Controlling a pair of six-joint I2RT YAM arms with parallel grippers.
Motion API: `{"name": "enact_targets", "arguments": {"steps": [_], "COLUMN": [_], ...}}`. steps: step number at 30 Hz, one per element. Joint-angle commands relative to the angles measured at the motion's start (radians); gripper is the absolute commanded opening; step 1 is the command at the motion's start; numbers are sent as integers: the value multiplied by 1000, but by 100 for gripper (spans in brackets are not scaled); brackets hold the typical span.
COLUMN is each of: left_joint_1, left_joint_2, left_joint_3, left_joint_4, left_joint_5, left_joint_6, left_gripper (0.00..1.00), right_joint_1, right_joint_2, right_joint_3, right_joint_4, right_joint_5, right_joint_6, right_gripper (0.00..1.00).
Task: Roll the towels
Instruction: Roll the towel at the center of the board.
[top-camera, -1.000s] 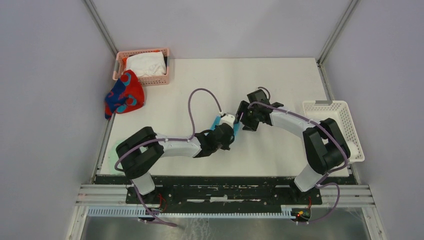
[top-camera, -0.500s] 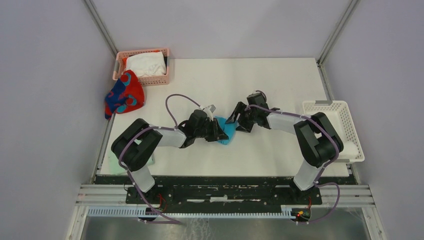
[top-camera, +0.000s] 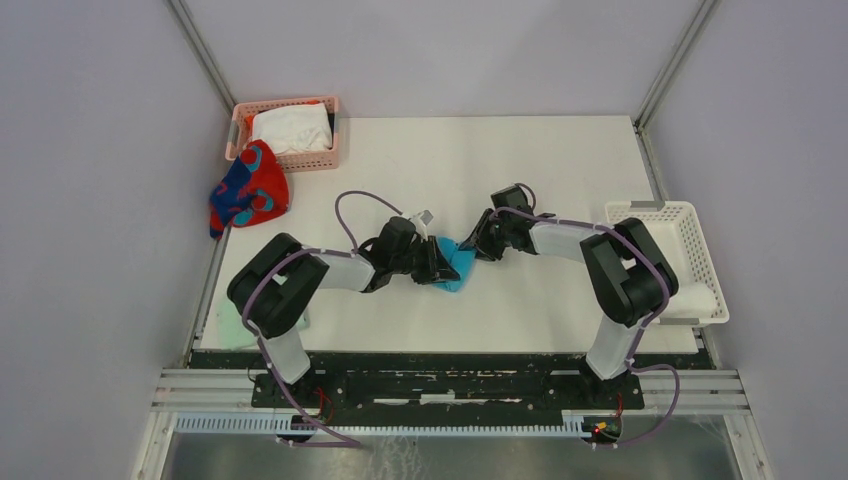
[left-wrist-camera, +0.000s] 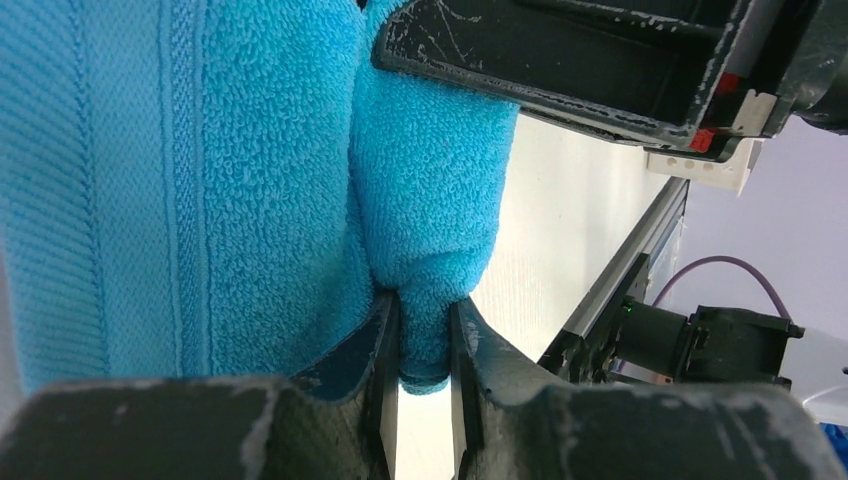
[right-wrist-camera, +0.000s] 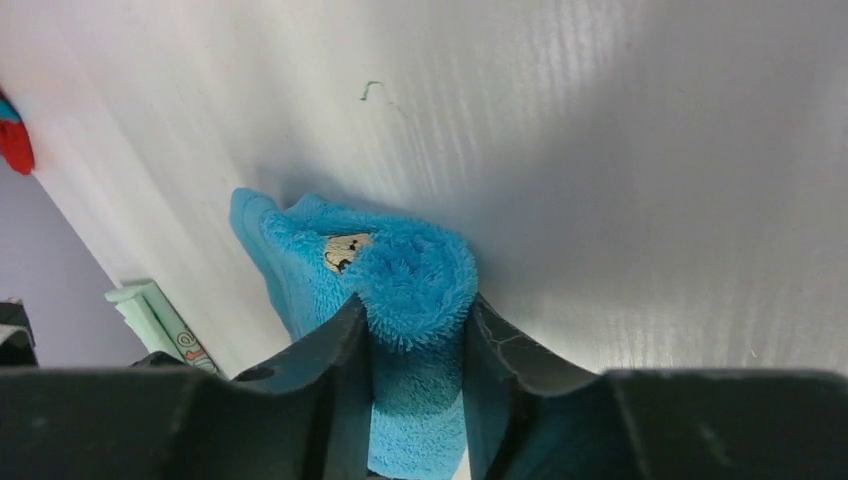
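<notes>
The danger here is the roll coming undone. The left arm's (top-camera: 340, 272) jaws are nearly shut on only the tip of a fold of the blue towel (top-camera: 458, 268), so a small tug would probably pull that tip free. The right arm's (top-camera: 560, 238) jaws clamp one coiled end, and twisting or drawing the arms apart could loosen the coil. A flat, unrolled flap beside the left jaws may drag and open further. The two arms' jaws also sit very close together and could knock each other. The towel lies mid-counter (top-camera: 560, 170) between the arms. As far as I can tell its long axis runs from one pair of jaws to the other, roughly front to back, the coiled end facing the right wrist camera.
</notes>
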Motion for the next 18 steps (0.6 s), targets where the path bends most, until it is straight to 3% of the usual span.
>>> {"name": "enact_targets", "arguments": {"steps": [1, 5, 8, 12, 18], "left_joint_1": [-13, -66, -146, -312, -526], "left_joint_2": [-27, -133, -225, -283, -194], "left_joint_3": [-4, 17, 54, 132, 252], "left_joint_4": [-167, -278, -394, -498, -532], "left_joint_5": [-35, -198, -410, -764, -1127], "left_joint_6": [-4, 66, 134, 236, 384], "left_gripper": [25, 41, 51, 57, 63], "right_joint_1": [8, 36, 63, 76, 84], "right_joint_2": [18, 14, 18, 25, 36], "right_joint_3": [49, 118, 169, 193, 214], "right_joint_4": [-176, -313, -396, -437, -477], "right_joint_5": [133, 198, 237, 252, 263], "right_joint_6": [-17, -35, -41, -26, -13], "right_gripper": [34, 29, 27, 25, 24]}}
